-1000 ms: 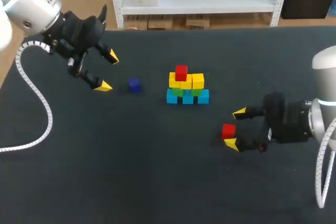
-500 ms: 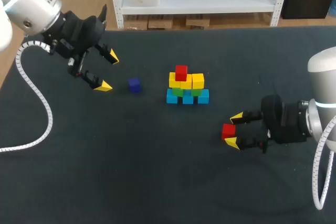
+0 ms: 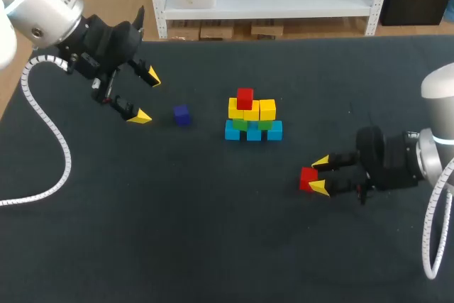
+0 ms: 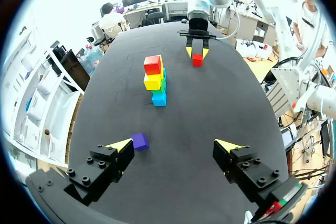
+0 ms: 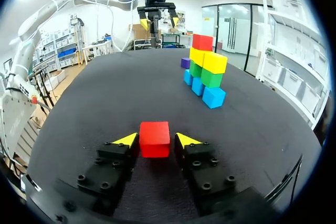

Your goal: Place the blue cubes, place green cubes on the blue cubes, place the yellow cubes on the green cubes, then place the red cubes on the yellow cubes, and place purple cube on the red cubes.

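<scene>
Since a second ago the right gripper [image 3: 318, 174] has drawn its fingers in from a wide spread. They now close in on two opposite sides of the loose red cube [image 5: 154, 139], not yet gripping it between their yellow wedge tips. This cube is a plain, matt, square-edged block and rests flat on the dark, cloth-like tabletop [image 3: 177, 232], well apart from the stack [image 3: 252, 116] and off to its right. The stack stands at mid-table: a row of blue cubes [image 3: 254, 131] at the base, green cubes [image 3: 250, 123] on them, yellow cubes [image 3: 252, 110] above, and one red cube [image 3: 245, 97] on top. A small purple cube [image 3: 181, 115] lies alone near the stack's left. Just beyond it the left gripper [image 3: 146, 96] hangs above the tabletop, unchanged, its fingers spread wide and holding nothing.
</scene>
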